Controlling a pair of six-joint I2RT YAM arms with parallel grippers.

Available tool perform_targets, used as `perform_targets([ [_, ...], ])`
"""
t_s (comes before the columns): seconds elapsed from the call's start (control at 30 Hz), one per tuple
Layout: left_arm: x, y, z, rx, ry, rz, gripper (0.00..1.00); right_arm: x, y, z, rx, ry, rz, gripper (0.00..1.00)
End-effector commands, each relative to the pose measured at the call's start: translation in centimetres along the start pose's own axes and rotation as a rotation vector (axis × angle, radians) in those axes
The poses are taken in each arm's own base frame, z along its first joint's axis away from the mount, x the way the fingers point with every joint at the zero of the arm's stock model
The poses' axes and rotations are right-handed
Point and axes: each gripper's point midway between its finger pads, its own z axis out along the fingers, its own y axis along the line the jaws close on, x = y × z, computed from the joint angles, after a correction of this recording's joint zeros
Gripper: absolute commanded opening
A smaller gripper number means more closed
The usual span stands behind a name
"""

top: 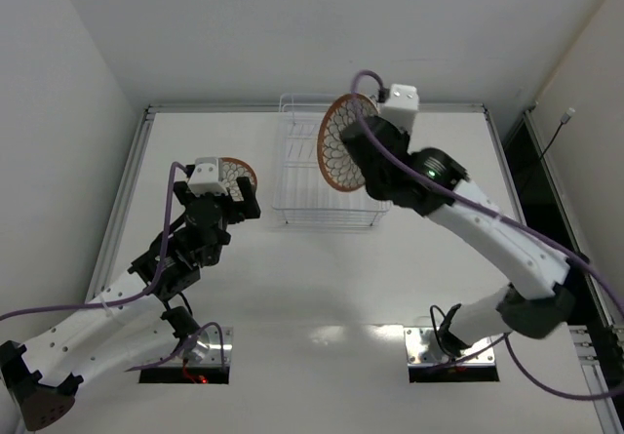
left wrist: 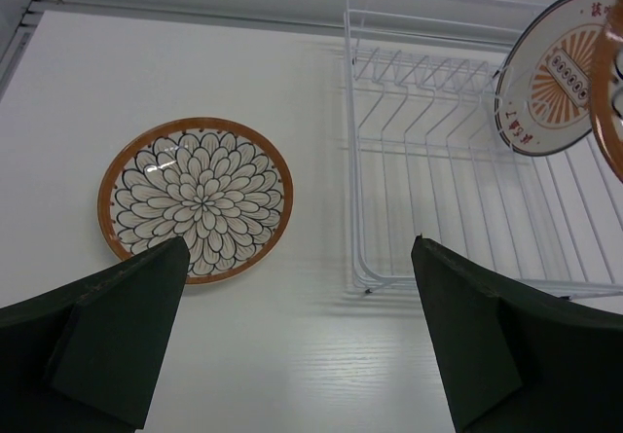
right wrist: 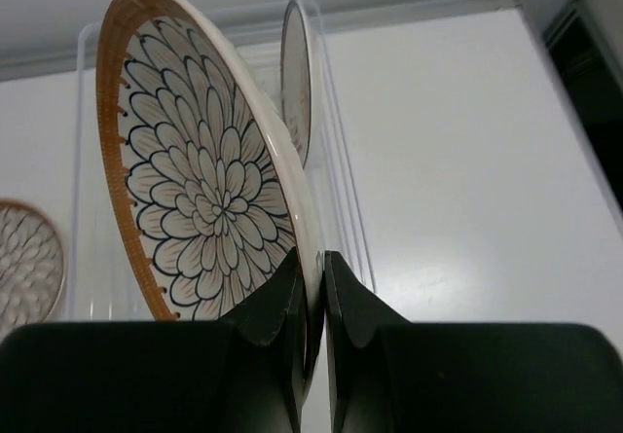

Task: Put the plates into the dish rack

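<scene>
Right claw (right wrist: 313,263) pinches a plate (right wrist: 195,180) by its rim above the rack (top: 297,190); we fear it could swing and strike the racked plate (right wrist: 295,73). Left claw (left wrist: 299,258) gapes wide.

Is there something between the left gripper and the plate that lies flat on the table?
Nothing visible. The plate lies flat on the table, left of the dish rack and apart from it. The left gripper hovers near it with jaws open.
</scene>
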Motion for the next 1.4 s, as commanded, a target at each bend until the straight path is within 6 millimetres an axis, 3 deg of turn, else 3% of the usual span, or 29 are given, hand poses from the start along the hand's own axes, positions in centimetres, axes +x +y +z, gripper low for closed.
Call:
perform_targets([
  [0.0, -1.5, 0.1, -0.2, -0.002, -0.036, -0.028, 0.99, -7.5, 0.2, 1.3, 0.198, -0.216, 0.025, 0.0],
  [0.03, -1.5, 0.1, -0.2, -0.002, -0.036, -0.028, 0.99, -6.5, 1.9, 3.0, 0.229, -0.2, -0.04, 0.0],
  [0.07, -1.5, 0.1, -0.2, -0.002, -0.036, -0.028, 0.99, -7.8, 2.1, 3.4, 0.25, -0.221, -0.048, 0.0],
  [0.17, -1.5, 0.1, -0.2, -0.002, -0.036, -0.028, 0.99, -7.8, 3.3, 6.6, 0.321, -0.24, -0.112, 0.0],
  [0.23, -1.5, 0.1, -0.2, -0.002, -0.036, -0.028, 0.99, -8.4, 2.9, 8.3, 0.369, -0.25, -0.104, 0.0],
  [0.3, -1.5, 0.1, -0.2, -0.002, -0.036, -0.028, 0.99, -7.5, 2.5, 10.7, 0.408, -0.227, -0.13, 0.0],
  [0.37, -1.5, 0.1, -0.2, -0.002, -0.036, -0.028, 0.99, -7.9, 2.2, 11.7, 0.424, -0.242, -0.097, 0.0],
  [0.57, -1.5, 0.1, -0.2, -0.002, -0.036, -0.028, 0.99, -6.1, 1.6, 15.7, 0.493, -0.215, -0.195, 0.0],
  [0.77, -1.5, 0.1, -0.2, -0.002, -0.036, -0.028, 0.99, -4.8, 1.5, 18.4, 0.527, -0.2, -0.217, 0.0],
  [1.0, -1.5, 0.1, -0.2, -0.002, -0.036, -0.037, 0.99, -0.7, 2.2, 22.2, 0.537, -0.146, -0.287, 0.0],
  [1.2, -1.5, 0.1, -0.2, -0.002, -0.036, -0.037, 0.99, 1.9, 2.7, 23.9, 0.545, -0.115, -0.33, 0.0],
  [1.37, -1.3, 0.0, -0.1, -0.004, -0.03, -0.031, 0.99, 3.6, 3.8, 25.0, 0.519, -0.09, -0.366, 0.06],
])
